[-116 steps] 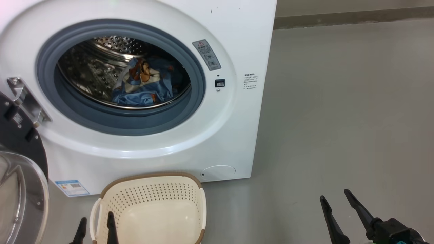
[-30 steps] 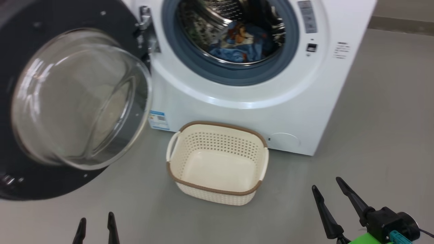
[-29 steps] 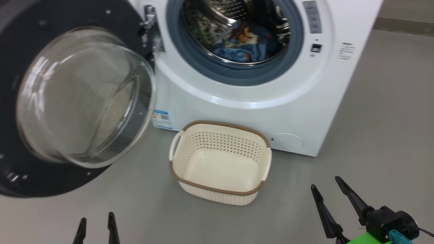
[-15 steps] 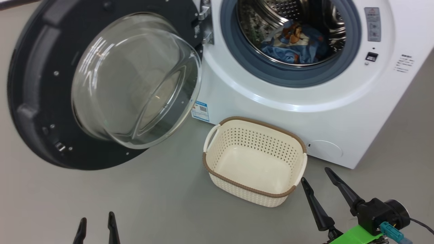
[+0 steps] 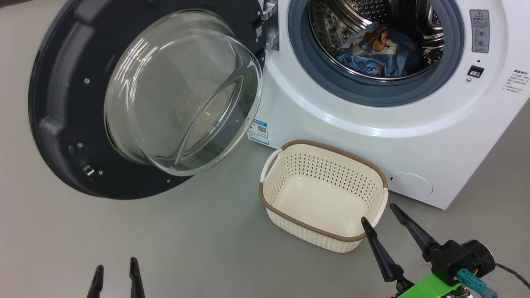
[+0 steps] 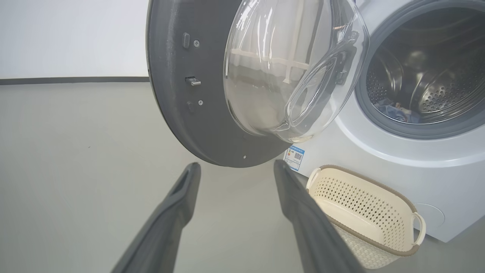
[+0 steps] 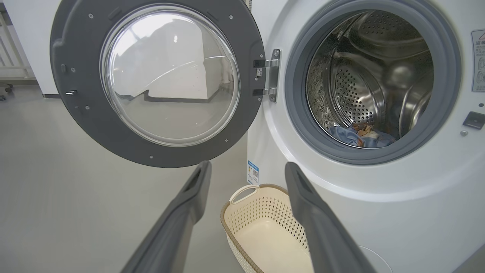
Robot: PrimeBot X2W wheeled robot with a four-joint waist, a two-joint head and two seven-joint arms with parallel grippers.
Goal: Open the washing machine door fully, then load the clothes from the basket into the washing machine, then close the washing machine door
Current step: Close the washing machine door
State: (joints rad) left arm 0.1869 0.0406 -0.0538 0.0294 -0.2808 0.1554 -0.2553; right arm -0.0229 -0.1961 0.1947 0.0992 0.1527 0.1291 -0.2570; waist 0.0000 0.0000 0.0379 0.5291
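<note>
Clothes lie inside the washing machine, its door swung wide open. The basket stands on the floor just before it. Left pincer and right pincer gape wide, holding nothing.

A smooth, matt grey-beige floor spreads across the room under soft, even light. In the left wrist view a plain white wall meets it along a dark skirting strip. In the right wrist view a white barred frame stands at the far left edge
</note>
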